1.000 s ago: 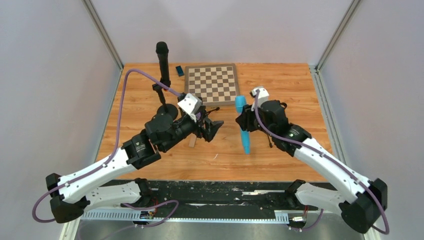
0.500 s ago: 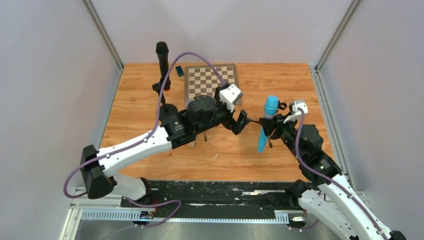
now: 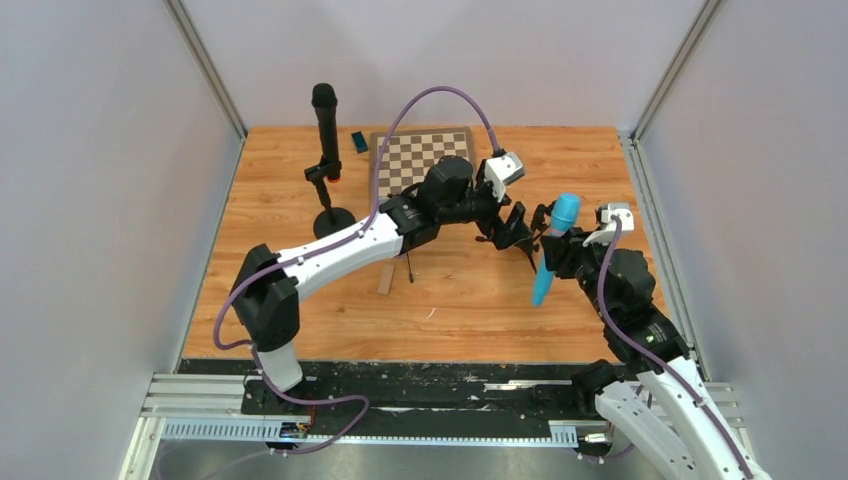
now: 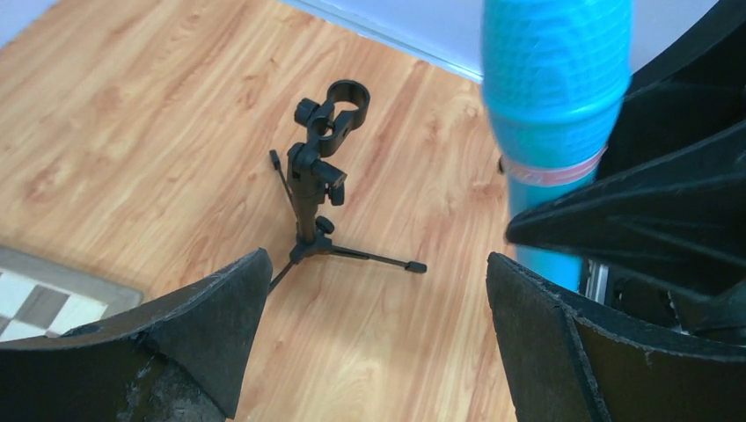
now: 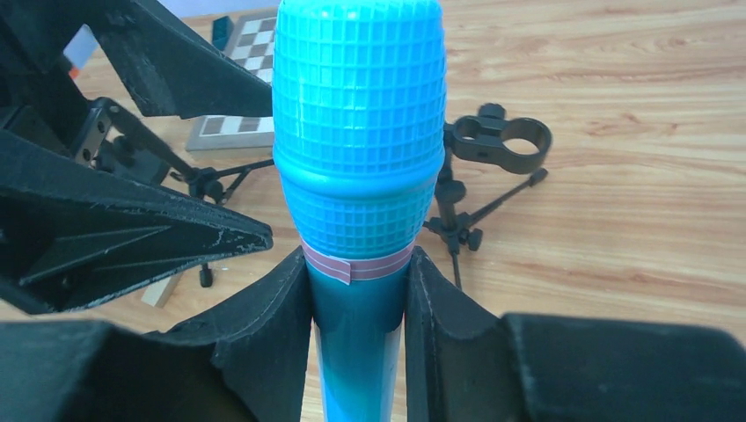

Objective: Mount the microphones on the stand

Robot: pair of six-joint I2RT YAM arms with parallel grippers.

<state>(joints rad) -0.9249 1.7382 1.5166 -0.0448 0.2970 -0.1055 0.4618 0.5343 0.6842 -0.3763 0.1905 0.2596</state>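
I see the light blue microphone [image 5: 356, 132] as smooth plastic with a gridded grille. The tabletop [image 4: 106, 114] is satin wood grain; my left end effector [image 4: 376, 259] has matt black, rough-edged fingers [image 4: 207, 330].

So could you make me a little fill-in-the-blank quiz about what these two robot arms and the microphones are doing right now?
1. The right end effector is shut on a light ____ microphone.
2. The left end effector next to it is wide ____.
3. The black microphone at the back left stands upright in a ____.
4. The clip on the small tripod is ____.
Missing words: blue; open; stand; empty.
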